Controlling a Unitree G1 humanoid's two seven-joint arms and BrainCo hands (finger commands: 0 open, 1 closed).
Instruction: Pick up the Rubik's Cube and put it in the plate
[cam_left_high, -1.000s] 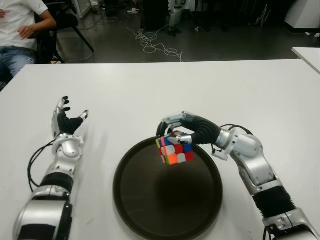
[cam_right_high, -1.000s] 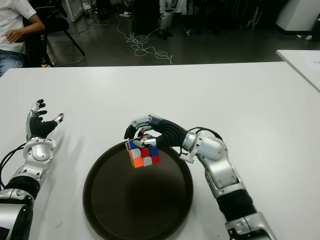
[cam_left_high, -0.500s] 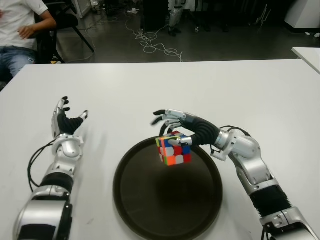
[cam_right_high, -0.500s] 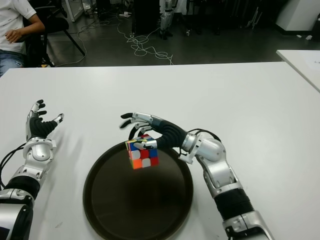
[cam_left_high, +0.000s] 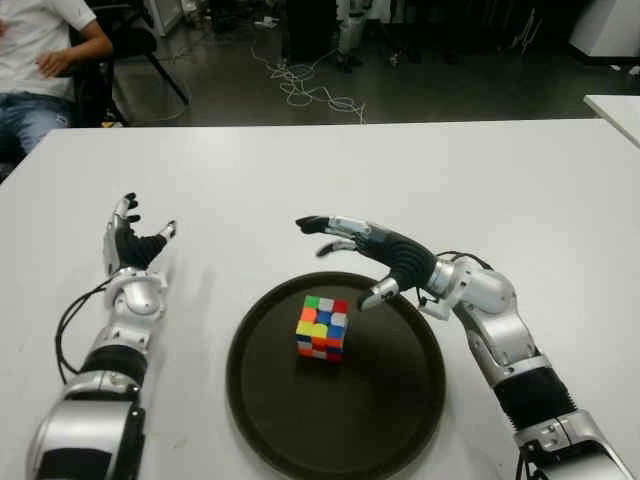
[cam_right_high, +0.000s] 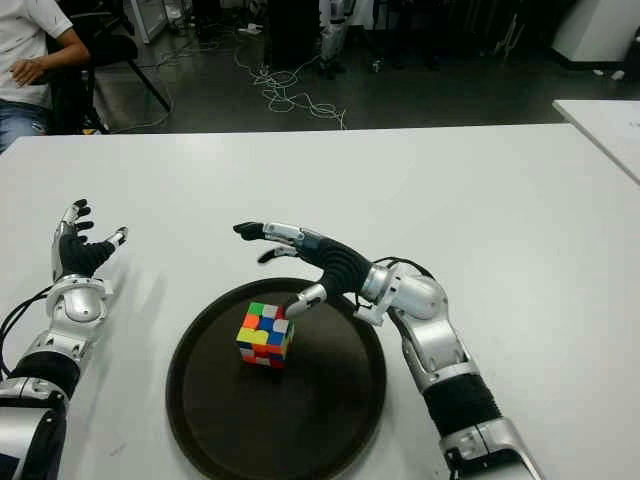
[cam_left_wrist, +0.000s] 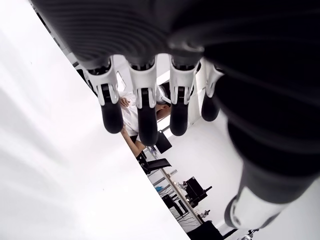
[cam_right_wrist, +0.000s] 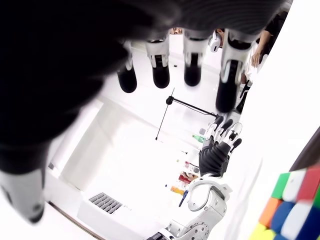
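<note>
At the far left corner, beyond the table (cam_left_high: 420, 170), we note a seated person (cam_left_high: 35, 60) in a white shirt. Our left hand (cam_left_high: 130, 243) shows over the table's left side, well apart from the plate, its fingers spread and holding nothing. Near the front edge, centrally, sits the dark round plate (cam_left_high: 400, 400). The Rubik's Cube (cam_left_high: 322, 327) rests inside it, on its floor, slightly toward the far-left part, green and red squares uppermost. Our right hand (cam_left_high: 372, 255) hangs over the plate's far rim, just right of and behind the cube and clear of it, fingers stretched out and empty, thumb tip (cam_left_high: 379, 292) pointing down toward the plate.
</note>
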